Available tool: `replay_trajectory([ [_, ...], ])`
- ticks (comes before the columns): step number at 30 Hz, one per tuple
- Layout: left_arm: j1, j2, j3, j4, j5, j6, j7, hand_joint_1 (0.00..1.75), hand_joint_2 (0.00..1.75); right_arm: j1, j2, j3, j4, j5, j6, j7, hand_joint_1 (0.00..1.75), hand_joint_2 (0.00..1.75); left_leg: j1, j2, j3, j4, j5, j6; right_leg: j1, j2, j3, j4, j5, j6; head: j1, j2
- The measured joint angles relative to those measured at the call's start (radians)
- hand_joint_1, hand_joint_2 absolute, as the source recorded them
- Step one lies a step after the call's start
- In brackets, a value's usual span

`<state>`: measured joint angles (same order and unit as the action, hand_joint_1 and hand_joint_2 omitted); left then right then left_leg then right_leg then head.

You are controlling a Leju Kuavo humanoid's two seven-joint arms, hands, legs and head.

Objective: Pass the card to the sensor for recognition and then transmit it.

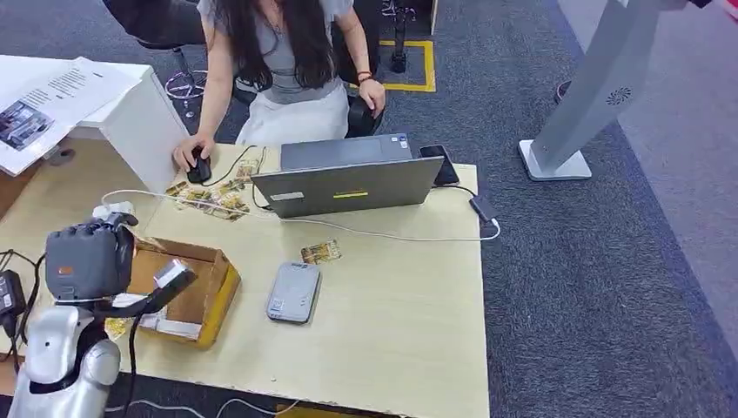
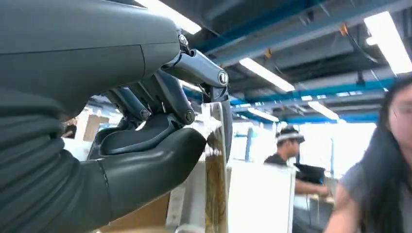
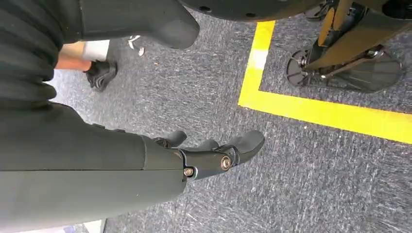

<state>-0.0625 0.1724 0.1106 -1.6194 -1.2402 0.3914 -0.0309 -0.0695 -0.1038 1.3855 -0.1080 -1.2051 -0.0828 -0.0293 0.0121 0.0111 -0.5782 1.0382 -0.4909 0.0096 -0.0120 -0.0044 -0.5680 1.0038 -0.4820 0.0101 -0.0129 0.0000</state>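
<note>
My left hand [image 1: 91,259] hovers over the open cardboard box [image 1: 207,261] at the table's left front. It pinches a card [image 1: 171,273] between thumb and fingers. In the left wrist view the hand [image 2: 145,145] holds this card [image 2: 216,184] edge-on and upright. The grey flat sensor [image 1: 293,293] lies on the table to the right of the box, apart from the hand. Another card [image 1: 320,252] lies just behind the sensor. My right hand [image 3: 214,155] hangs over the grey carpet, its fingers loosely extended and holding nothing.
A person sits at the far side with one hand on a mouse [image 1: 198,167], behind an open laptop [image 1: 348,183]. Several cards [image 1: 213,198] lie near the mouse. A white cable [image 1: 392,233] crosses the table. A white box [image 1: 130,117] stands at the back left.
</note>
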Motion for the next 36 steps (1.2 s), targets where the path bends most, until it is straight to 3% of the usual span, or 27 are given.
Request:
replay_trajectory([
  [3, -0.071, 0.035, -0.001, 0.036, -0.005, -0.009, 0.023, 1.75, 1.75, -0.001, -0.003, 0.011, 0.000, 0.008, 0.005, -0.005, 0.00, 1.75, 0.001, -0.001, -0.001, 0.000, 0.001, 0.000, 0.000, -0.001, -0.001, 0.000, 0.000, 0.000, 0.001, 0.000],
  [6, -0.212, 0.101, -0.001, 0.138, -0.003, -0.060, 0.028, 1.75, 1.75, -0.009, -0.007, 0.024, 0.000, 0.018, 0.016, -0.010, 0.00, 1.75, 0.001, -0.004, -0.001, 0.000, 0.003, -0.002, 0.001, -0.003, -0.001, 0.000, 0.002, -0.002, 0.000, 0.000],
  [9, -0.350, 0.155, -0.001, 0.264, -0.020, -0.061, 0.018, 1.75, 1.75, -0.017, -0.012, 0.037, 0.000, 0.020, 0.020, -0.009, 0.00, 1.75, 0.002, -0.003, -0.001, 0.000, 0.004, -0.003, 0.002, -0.002, -0.001, 0.001, 0.002, -0.003, 0.000, 0.000],
  [15, -0.539, 0.210, -0.001, 0.462, -0.077, -0.060, 0.032, 1.75, 1.75, -0.021, -0.017, 0.060, 0.000, 0.024, 0.025, -0.008, 0.00, 1.75, 0.002, -0.003, -0.001, 0.000, 0.004, -0.003, 0.002, -0.002, -0.001, 0.001, 0.003, -0.002, 0.000, 0.000],
  [21, -0.623, 0.231, -0.003, 0.563, -0.091, -0.058, 0.039, 1.75, 1.75, -0.026, -0.019, 0.070, 0.000, 0.023, 0.032, -0.008, 0.00, 1.75, 0.002, -0.002, -0.002, 0.000, 0.004, -0.003, 0.002, -0.001, -0.001, 0.001, 0.003, -0.002, 0.000, 0.000],
  [30, -0.625, 0.242, -0.007, 0.613, -0.081, -0.022, 0.039, 1.75, 1.75, -0.027, -0.019, 0.081, 0.000, 0.020, 0.032, -0.010, 0.00, 1.75, 0.002, -0.002, -0.002, 0.000, 0.004, -0.003, 0.002, -0.001, -0.001, 0.001, 0.003, -0.002, 0.000, 0.000],
  [31, -0.622, 0.242, -0.007, 0.614, -0.080, -0.021, 0.039, 0.00, 1.75, -0.027, -0.019, 0.082, 0.000, 0.020, 0.032, -0.010, 0.00, 1.75, 0.002, -0.002, -0.002, 0.000, 0.004, -0.003, 0.002, -0.001, -0.001, 0.001, 0.003, -0.002, 0.000, 0.000],
  [36, -0.616, 0.247, -0.007, 0.626, -0.076, -0.019, 0.039, 0.00, 1.75, -0.026, -0.019, 0.082, 0.000, 0.017, 0.032, -0.009, 0.00, 1.75, 0.002, -0.002, -0.002, 0.000, 0.004, -0.003, 0.002, -0.001, -0.001, 0.001, 0.003, -0.002, 0.001, 0.000],
])
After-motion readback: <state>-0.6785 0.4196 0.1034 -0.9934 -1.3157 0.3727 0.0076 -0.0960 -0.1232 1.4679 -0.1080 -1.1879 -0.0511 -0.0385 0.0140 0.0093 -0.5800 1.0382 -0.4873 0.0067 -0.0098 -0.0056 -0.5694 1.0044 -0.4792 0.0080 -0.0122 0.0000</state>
